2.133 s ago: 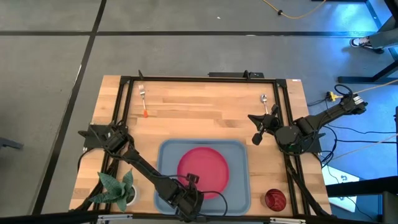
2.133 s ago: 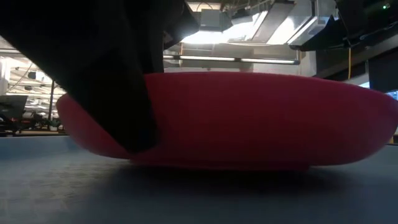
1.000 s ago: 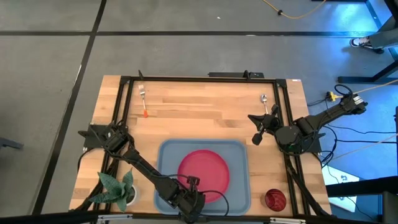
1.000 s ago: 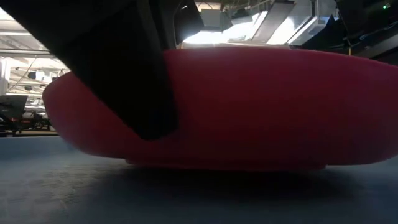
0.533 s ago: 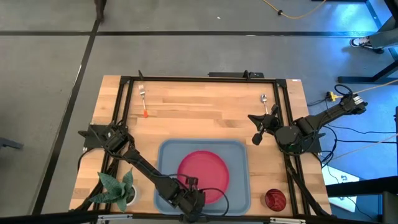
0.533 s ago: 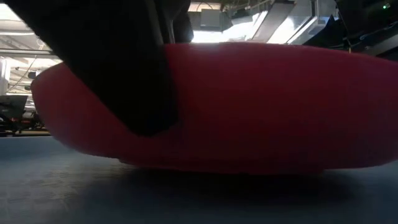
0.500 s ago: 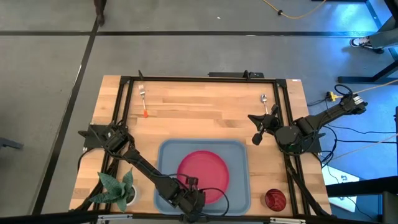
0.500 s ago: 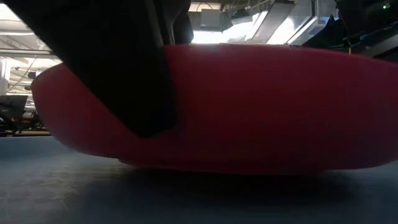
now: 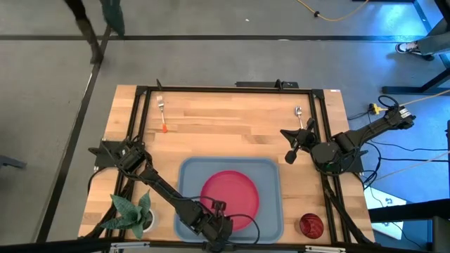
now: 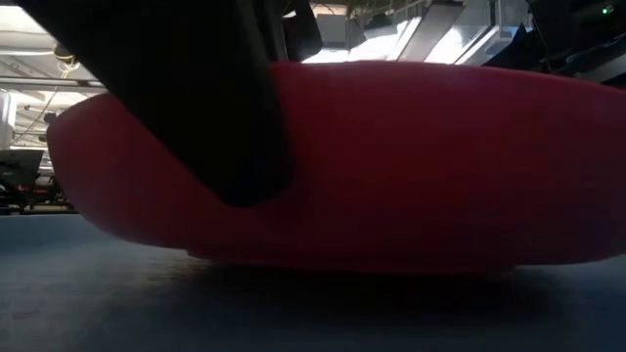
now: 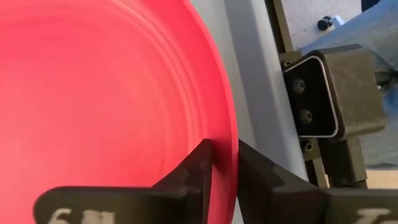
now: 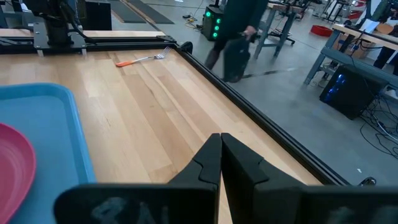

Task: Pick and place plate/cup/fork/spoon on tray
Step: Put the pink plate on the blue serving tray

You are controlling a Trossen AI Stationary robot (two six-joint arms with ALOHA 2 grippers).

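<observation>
1. the plate [image 9: 230, 195] has slid a touch toward the near edge of the tray [image 9: 271, 172] over the last couple of seconds, and the low view shows it filling more of the frame than before. it looks flat on the tray floor now.
2. left gripper [image 11: 224, 163] is pinched on the plate's near rim, one finger either side, so it hasn't let go. i'd say the plate step is almost done, just needs the release.
3. right gripper [image 9: 294, 143] hangs over the table near the far right corner, fingers pressed together, holding nothing.
4. the plate is round, so no real long axis. the fork [image 9: 162, 116] lies with its long axis running near to far, tines at the far end, and the spoon [image 9: 299, 114] lies much the same way.
5. cup [image 9: 311, 225] sits off the tray at the near right.
</observation>
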